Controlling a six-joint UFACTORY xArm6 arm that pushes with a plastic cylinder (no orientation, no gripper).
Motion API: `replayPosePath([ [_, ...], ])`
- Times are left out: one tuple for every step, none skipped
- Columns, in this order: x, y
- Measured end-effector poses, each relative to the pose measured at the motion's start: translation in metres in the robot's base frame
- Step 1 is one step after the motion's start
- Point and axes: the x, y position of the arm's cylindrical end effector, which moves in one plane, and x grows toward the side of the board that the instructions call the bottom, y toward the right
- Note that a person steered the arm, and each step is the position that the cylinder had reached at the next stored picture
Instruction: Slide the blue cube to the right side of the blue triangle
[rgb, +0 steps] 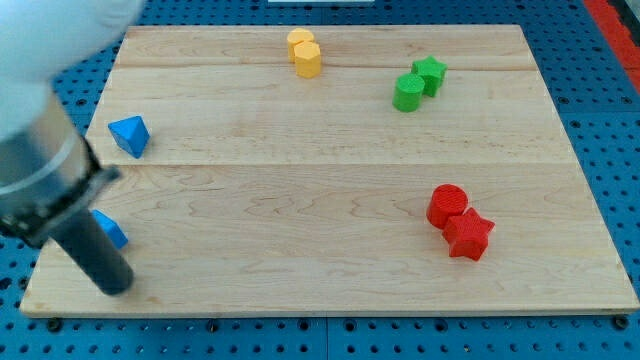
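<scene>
At the view's left edge of the tabletop, the blue cube sat half hidden behind my tip, below the blue triangle. It looked light, hard and easy to slide, best pushed on a flat side. I had no jaws.

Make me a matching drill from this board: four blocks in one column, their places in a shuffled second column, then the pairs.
Things:
1. blue triangle
2. blue cube
3. red star
4. green star

Places:
A. the view's bottom right, touching a red cylinder
B. left edge, partly hidden behind the rod, near my tip
C. the view's top right, beside a green cylinder
D. left edge, above the other blue block

Pairs: 1-D, 2-B, 3-A, 4-C
</scene>
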Motion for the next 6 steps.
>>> replayPosePath([
  [-0.053,0.008],
  [-0.065,0.026],
  [-0.026,0.013],
  [-0.018,-0.058],
  [-0.034,-0.054],
  [-0.068,0.014],
])
